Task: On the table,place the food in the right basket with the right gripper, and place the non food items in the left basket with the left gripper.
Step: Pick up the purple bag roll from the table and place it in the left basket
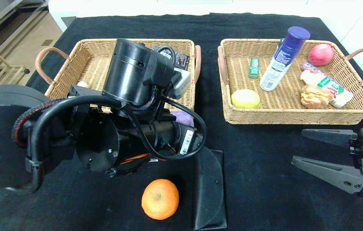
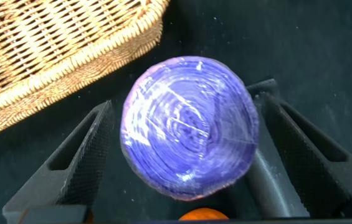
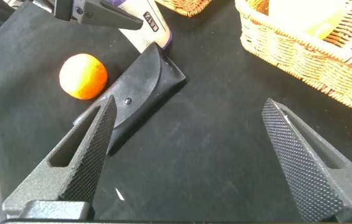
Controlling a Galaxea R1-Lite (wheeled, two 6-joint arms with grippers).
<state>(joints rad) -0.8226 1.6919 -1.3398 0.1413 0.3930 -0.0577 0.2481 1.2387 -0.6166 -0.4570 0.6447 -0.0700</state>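
Note:
The white canister with the purple lid (image 2: 188, 127) stands on the black table (image 1: 264, 179) just in front of the left basket (image 1: 88, 61). My left gripper (image 2: 185, 134) is open around it, one finger on each side, with a small gap at one finger. In the head view only a bit of the lid (image 1: 184, 117) shows under the left arm. The orange (image 1: 159, 199) and the black pouch (image 1: 210, 189) lie on the near table. My right gripper (image 1: 298, 147) is open and empty in front of the right basket (image 1: 297, 117), which holds the blue-capped bottle (image 1: 280, 61) and the bun (image 1: 314, 96). The pink saucepan is hidden.
The right basket also holds a red apple (image 1: 321, 54), a yellow fruit (image 1: 245, 98), a green packet (image 1: 254, 67) and a white wrapped pack (image 1: 329, 85). The left basket holds a dark box (image 1: 181, 59) and a grey object (image 1: 183, 84), partly hidden by my arm.

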